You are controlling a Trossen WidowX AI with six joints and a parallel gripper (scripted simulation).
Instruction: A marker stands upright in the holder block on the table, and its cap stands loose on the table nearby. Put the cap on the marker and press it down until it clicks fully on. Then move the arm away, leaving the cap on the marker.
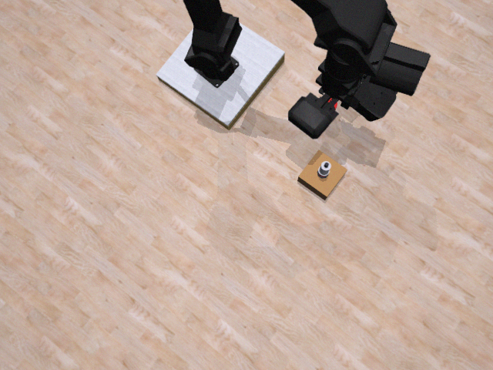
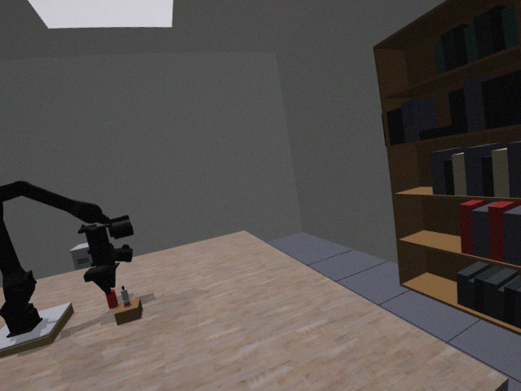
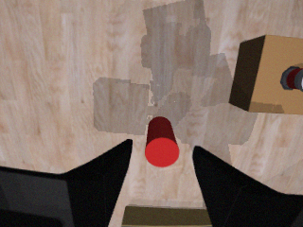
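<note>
The red cap [image 3: 162,151] [image 2: 111,299] stands upright on the table, just left of the holder block [image 1: 314,182] [image 2: 129,313] [image 3: 262,82]. In the top view only a red sliver of the cap [image 1: 335,105] shows under the wrist. The grey marker [image 1: 324,169] [image 2: 124,294] [image 3: 293,78] stands upright in the tan block, uncapped. My gripper [image 3: 163,148] [image 2: 105,287] is open and points down right over the cap. Its fingers stand on either side of the cap's top with gaps, not touching it.
The arm's base sits on a white plate [image 1: 256,55] [image 2: 52,322] at the back left. A small grey box [image 2: 79,255] stands behind the arm. A bookshelf [image 2: 410,235] stands off the table at the far right.
</note>
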